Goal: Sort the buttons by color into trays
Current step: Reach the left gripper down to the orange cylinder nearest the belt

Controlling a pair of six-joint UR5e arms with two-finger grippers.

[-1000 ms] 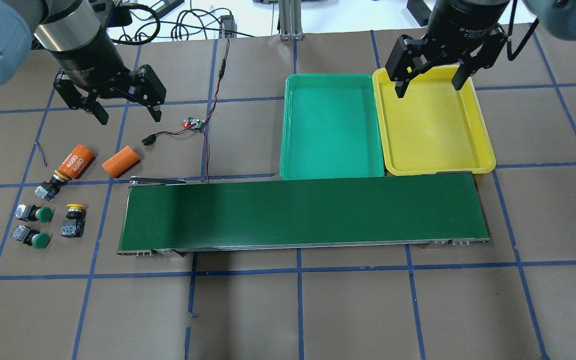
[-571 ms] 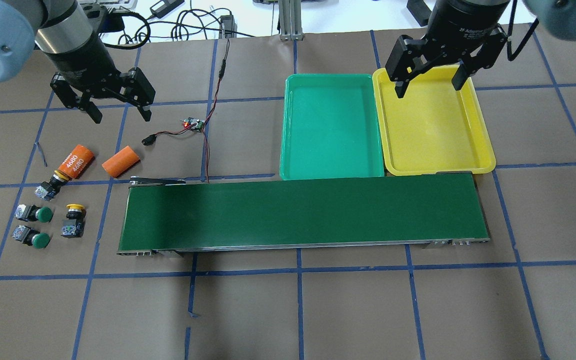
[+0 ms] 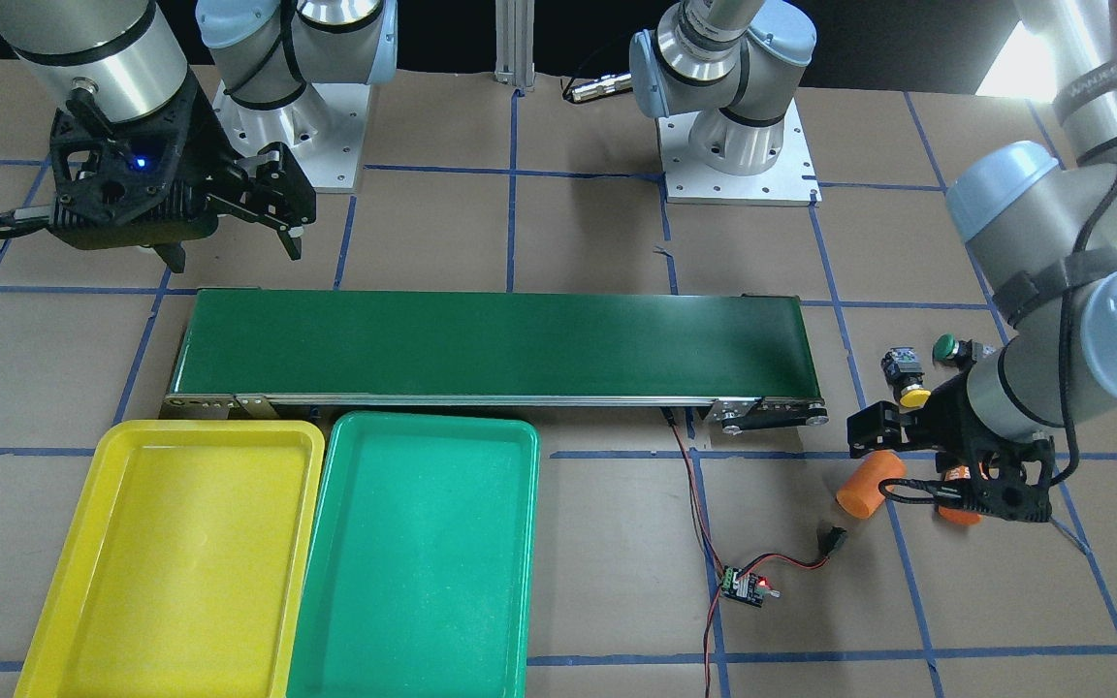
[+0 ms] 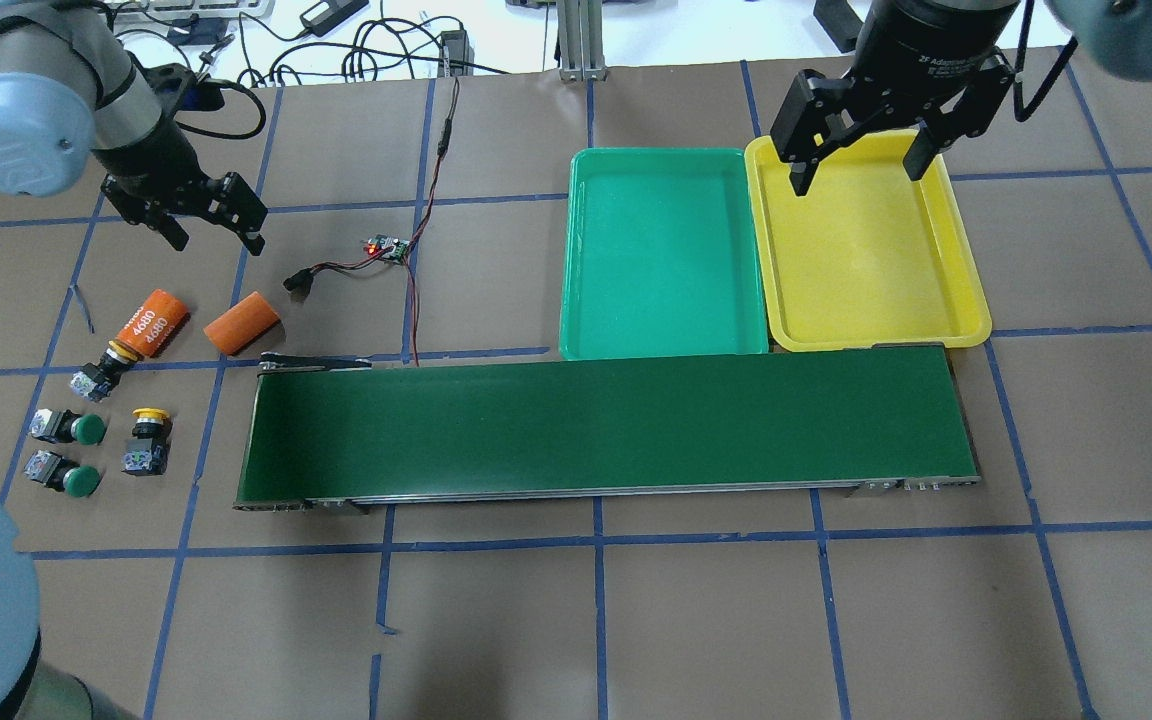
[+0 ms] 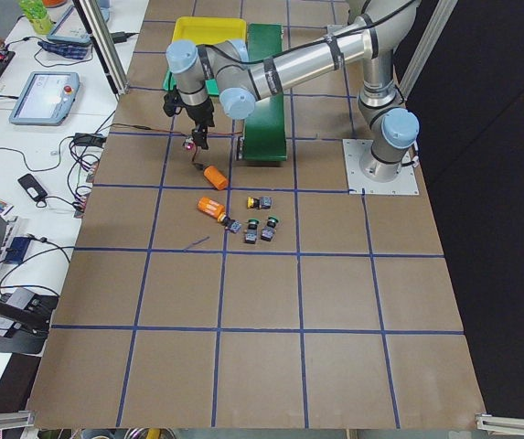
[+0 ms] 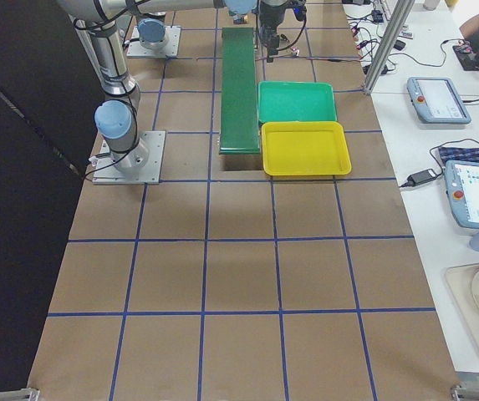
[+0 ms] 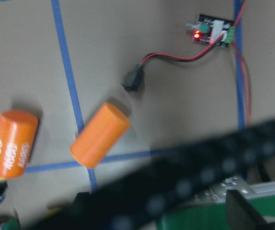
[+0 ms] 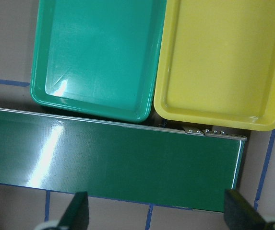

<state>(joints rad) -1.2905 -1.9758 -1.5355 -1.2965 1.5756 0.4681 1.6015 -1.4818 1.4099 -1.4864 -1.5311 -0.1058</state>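
Four buttons lie at the table's left front: a yellow one (image 4: 101, 373) touching the "4680" cylinder, two green ones (image 4: 77, 428) (image 4: 68, 478), and a second yellow one (image 4: 148, 438). My left gripper (image 4: 216, 238) is open and empty, just beyond the orange cylinders and apart from the buttons. My right gripper (image 4: 856, 172) is open and empty high above the belt, by the near edge of the yellow tray (image 4: 871, 260). The green tray (image 4: 664, 250) lies beside it. Both trays hold nothing, as the right wrist view shows for the green tray (image 8: 99, 52) and the yellow tray (image 8: 228, 57).
Two orange cylinders, one printed "4680" (image 4: 151, 322) and one plain (image 4: 241, 322), lie between my left gripper and the buttons. A long dark green conveyor belt (image 4: 606, 425) runs in front of the trays. A small circuit board (image 4: 388, 248) with red-black wires lies right of my left gripper.
My left gripper has dropped lower toward the table and shifted slightly left, still open. The right arm and the buttons have not moved.
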